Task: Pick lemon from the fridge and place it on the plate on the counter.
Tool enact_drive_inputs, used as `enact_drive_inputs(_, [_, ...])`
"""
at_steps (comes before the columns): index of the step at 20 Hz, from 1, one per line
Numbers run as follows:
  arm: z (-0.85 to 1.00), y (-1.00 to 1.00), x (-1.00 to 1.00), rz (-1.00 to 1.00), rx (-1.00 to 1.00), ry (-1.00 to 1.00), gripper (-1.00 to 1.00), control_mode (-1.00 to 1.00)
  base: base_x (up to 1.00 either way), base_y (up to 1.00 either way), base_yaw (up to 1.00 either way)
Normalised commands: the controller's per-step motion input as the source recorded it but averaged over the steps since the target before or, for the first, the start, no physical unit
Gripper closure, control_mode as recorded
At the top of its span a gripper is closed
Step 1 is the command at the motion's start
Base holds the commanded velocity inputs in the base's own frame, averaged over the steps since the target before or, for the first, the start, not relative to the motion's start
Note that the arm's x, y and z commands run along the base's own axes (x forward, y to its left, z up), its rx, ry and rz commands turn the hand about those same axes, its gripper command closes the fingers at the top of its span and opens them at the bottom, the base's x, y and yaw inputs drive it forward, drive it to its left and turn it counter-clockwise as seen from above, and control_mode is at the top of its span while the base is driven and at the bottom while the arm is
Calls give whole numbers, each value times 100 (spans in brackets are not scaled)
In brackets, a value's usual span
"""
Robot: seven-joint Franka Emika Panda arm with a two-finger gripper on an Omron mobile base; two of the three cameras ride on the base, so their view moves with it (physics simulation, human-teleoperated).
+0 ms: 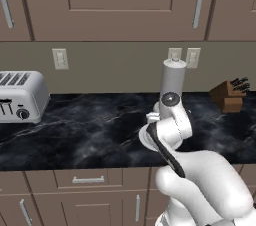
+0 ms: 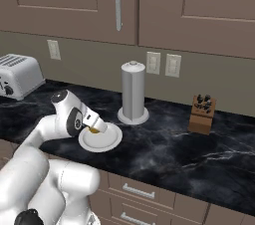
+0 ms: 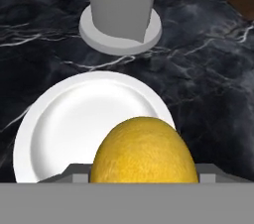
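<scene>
Over the round, smooth white plate (image 3: 74, 119) on the veined black counter (image 2: 164, 149), gripper (image 2: 94, 127) closed on the lemon (image 3: 144, 151); dimpled yellow oval, long axis along the fingers.

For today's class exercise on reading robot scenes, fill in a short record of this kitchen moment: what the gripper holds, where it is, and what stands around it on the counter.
held item: lemon, between the fingers of the gripper
gripper position: over the near-right part of the plate
plate location: on the counter, in front of the grey-white cylinder
left of plate: toaster
right of plate: knife block
task stage: lemon not yet released
</scene>
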Motion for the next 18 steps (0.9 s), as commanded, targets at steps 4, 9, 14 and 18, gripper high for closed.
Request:
enact_drive_inputs(4, [-36,0,12,0,0,0,100,-100,0,0,0])
enact_drive_inputs(9, [-36,0,2,0,0,0,100,-100,0,0,0])
enact_drive_inputs(14, [-41,0,14,0,0,0,100,-100,0,0,0])
enact_drive_inputs(18, [-41,0,13,0,0,0,100,-100,0,0,0])
